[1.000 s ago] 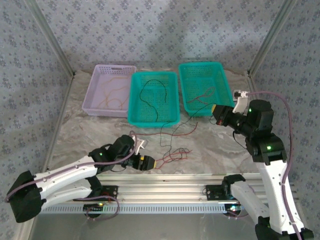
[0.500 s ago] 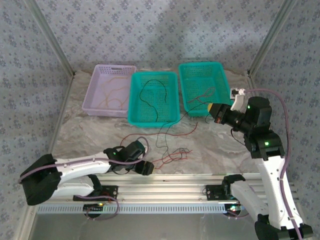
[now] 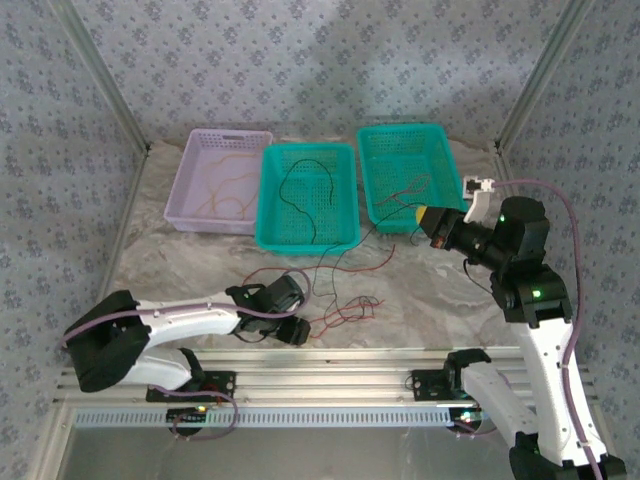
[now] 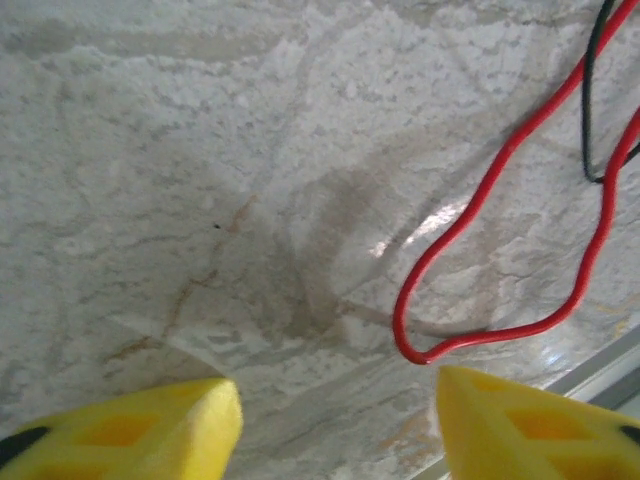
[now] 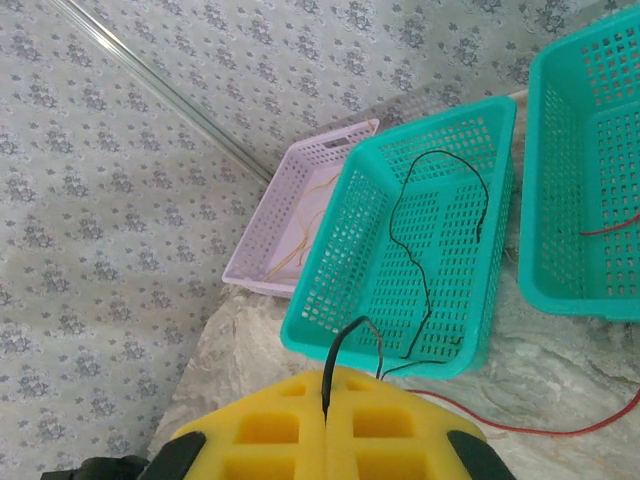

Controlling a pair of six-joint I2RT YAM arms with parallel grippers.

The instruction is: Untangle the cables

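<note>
Two arms on show, both white shells with black joints. The left arm (image 3: pixel 170 322) wears a purple-grey cable (image 3: pixel 525 182) along its length, and so does the right arm (image 3: pixel 548 350), with a green light (image 3: pixel 537 295) glowing. The left gripper (image 4: pixel 340 400) has chunky yellow fingers (image 4: pixel 150 430) with orange hollows; the right gripper (image 5: pixel 326 405) is yellow too, with square recesses.

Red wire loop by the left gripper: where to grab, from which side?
Grip the red wire at its U-bend, coming straight down with the left gripper open across it. The bend lies flat on the table, clear of the black wire, so likely only red gets pinched.
</note>
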